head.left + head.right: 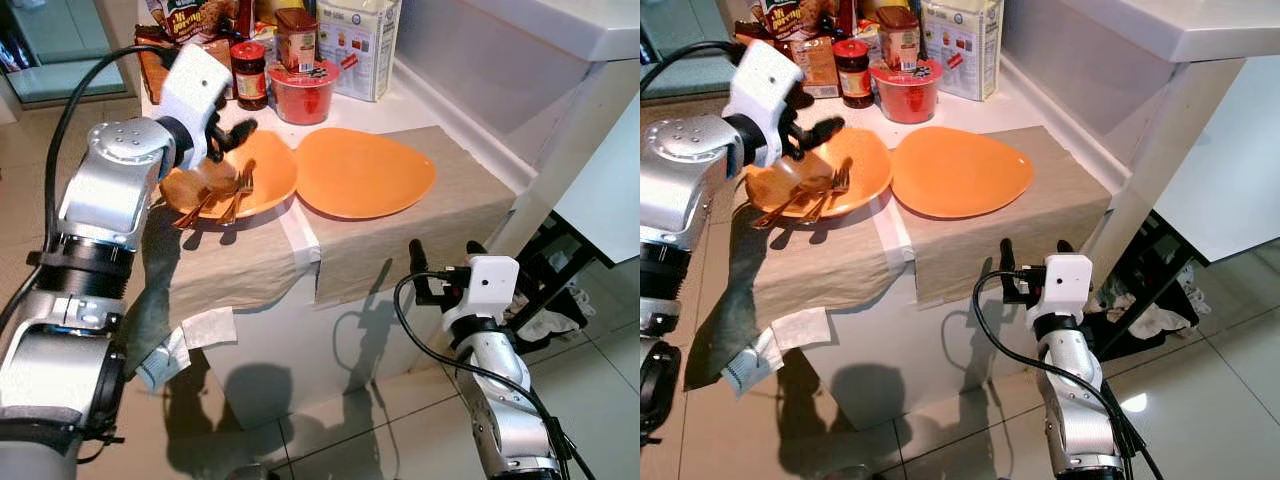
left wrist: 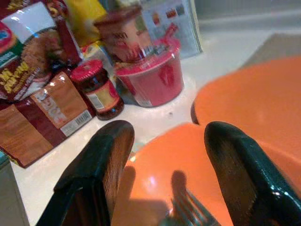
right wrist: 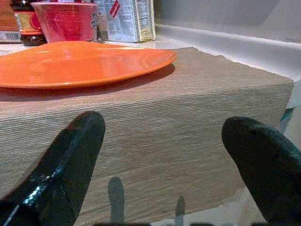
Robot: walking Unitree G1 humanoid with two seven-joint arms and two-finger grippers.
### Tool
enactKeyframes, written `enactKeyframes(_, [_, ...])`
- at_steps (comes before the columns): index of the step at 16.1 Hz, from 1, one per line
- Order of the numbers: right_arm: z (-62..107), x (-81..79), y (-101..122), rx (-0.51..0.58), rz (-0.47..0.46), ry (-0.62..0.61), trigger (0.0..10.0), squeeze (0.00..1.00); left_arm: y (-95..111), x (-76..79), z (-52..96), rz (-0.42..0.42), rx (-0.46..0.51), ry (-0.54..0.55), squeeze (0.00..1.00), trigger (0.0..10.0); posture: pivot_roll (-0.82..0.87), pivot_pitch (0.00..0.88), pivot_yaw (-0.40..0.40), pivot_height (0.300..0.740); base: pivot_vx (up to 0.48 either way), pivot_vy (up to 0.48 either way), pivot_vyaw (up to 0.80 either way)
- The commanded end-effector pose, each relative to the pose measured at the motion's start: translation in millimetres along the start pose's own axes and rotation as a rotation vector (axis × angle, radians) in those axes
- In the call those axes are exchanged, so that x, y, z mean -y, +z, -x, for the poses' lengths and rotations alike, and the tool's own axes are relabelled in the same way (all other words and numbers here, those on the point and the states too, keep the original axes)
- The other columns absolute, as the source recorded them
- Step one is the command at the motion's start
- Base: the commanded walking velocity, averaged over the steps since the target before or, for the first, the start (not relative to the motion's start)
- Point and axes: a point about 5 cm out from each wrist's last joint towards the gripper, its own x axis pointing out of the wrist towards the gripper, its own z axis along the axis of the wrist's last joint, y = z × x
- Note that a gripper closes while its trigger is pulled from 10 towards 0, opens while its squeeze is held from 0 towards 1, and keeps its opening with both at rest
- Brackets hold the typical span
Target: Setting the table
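White bench (image 1: pixel 420 110) draped with two beige woven placemats (image 1: pixel 400 235), standing on a glossy tiled floor (image 1: pixel 600 400). Two smooth orange plates: the left plate (image 1: pixel 272 170) carries a copper-toned spoon and fork, their handles in plain view in front of my left end effector (image 1: pixel 222 140), whose fingers stand apart above them. The right plate (image 1: pixel 365 172) lies bare. My right end effector (image 1: pixel 443 262), fingers spread, hangs in front of the bench edge. Behind the plates: red noodle cup (image 1: pixel 302 90), jar (image 1: pixel 248 75), carton (image 1: pixel 360 40), partly cut off.
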Motion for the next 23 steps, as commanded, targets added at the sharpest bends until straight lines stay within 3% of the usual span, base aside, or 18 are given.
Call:
enactKeyframes(1, [0.0, 0.5, -1, -0.001, 0.008, -0.001, 10.0, 0.00, 5, 3.3, 2.2, 0.044, 0.098, 0.032, 0.00, 10.0, 0.12, 0.000, -0.017, 0.740, 0.000, 0.000, 0.00])
enactKeyframes(2, [-0.8, 1.1, 1, 0.016, 0.010, -0.004, 10.0, 0.00, -1, 10.0, 4.9, 0.157, 0.179, 0.069, 0.00, 10.0, 0.11, 0.000, -0.019, 0.740, 0.000, 0.000, 0.00])
enactKeyframes(3, [-1.2, 1.7, 3, 0.024, 0.012, -0.006, 10.0, 0.00, -8, 17.7, 7.1, 0.216, 0.205, 0.078, 0.00, 10.0, 0.11, 0.000, -0.022, 0.740, 0.000, 0.000, 0.00])
enactKeyframes(4, [-1.5, 3.9, 5, 0.033, 0.018, -0.008, 10.0, 0.00, -17, 35.4, 13.1, 0.287, 0.245, 0.109, 0.00, 10.0, 0.11, 0.000, -0.030, 0.740, 0.000, 0.000, 0.00])
enactKeyframes(8, [-1.4, 6.7, 5, 0.029, 0.030, 0.000, 10.0, 0.00, -29, 55.5, 19.5, 0.337, 0.271, 0.141, 0.00, 10.0, 0.10, 0.000, -0.044, 0.740, 0.000, 0.000, 0.00])
enactKeyframes(12, [0.7, 8.3, 3, 0.021, 0.039, 0.003, 10.0, 0.00, -15, 41.0, 29.8, 0.275, 0.317, 0.191, 0.00, 10.0, 0.11, 0.000, -0.046, 0.740, 0.000, 0.000, 0.00])
enactKeyframes(13, [0.9, 8.2, 2, 0.018, 0.041, 0.006, 10.0, 0.00, -3, 32.0, 31.5, 0.257, 0.345, 0.200, 0.00, 10.0, 0.11, 0.000, -0.045, 0.740, 0.000, 0.000, 0.00])
enactKeyframes(15, [1.2, 8.4, 1, 0.016, 0.041, 0.007, 10.0, 0.00, -2, 20.5, 36.9, 0.236, 0.335, 0.213, 0.00, 10.0, 0.11, 0.000, -0.044, 0.740, 0.000, 0.000, 0.00])
enactKeyframes(16, [1.6, 8.6, 0, 0.014, 0.042, 0.006, 10.0, 0.00, -6, 13.3, 42.0, 0.225, 0.319, 0.231, 0.00, 10.0, 0.12, 0.000, -0.042, 0.740, 0.000, 0.000, 0.00])
enactKeyframes(17, [2.5, 9.3, -2, 0.010, 0.048, 0.008, 10.0, 0.00, -24, 3.7, 55.0, 0.237, 0.291, 0.285, 0.00, 10.0, 0.13, 0.000, -0.046, 0.740, 0.000, 0.000, 0.00])
enactKeyframes(19, [3.5, 11.7, -3, 0.011, 0.058, 0.014, 10.0, 0.00, -55, 11.4, 80.8, 0.195, 0.225, 0.323, 0.00, 10.0, 0.14, 0.000, -0.061, 0.740, 0.000, 0.000, 0.00])
enactKeyframes(21, [3.5, 14.2, -3, 0.012, 0.069, 0.024, 10.0, 0.00, -68, 14.5, 95.7, 0.193, 0.174, 0.348, 0.00, 10.0, 0.16, 0.000, -0.077, 0.740, 0.000, 0.000, 0.00])
enactKeyframes(23, [2.4, 16.3, -3, 0.012, 0.078, 0.031, 10.0, 0.00, -68, 9.0, 102.4, 0.167, 0.163, 0.373, 0.00, 10.0, 0.17, 0.000, -0.089, 0.740, 0.000, 0.000, 0.00])
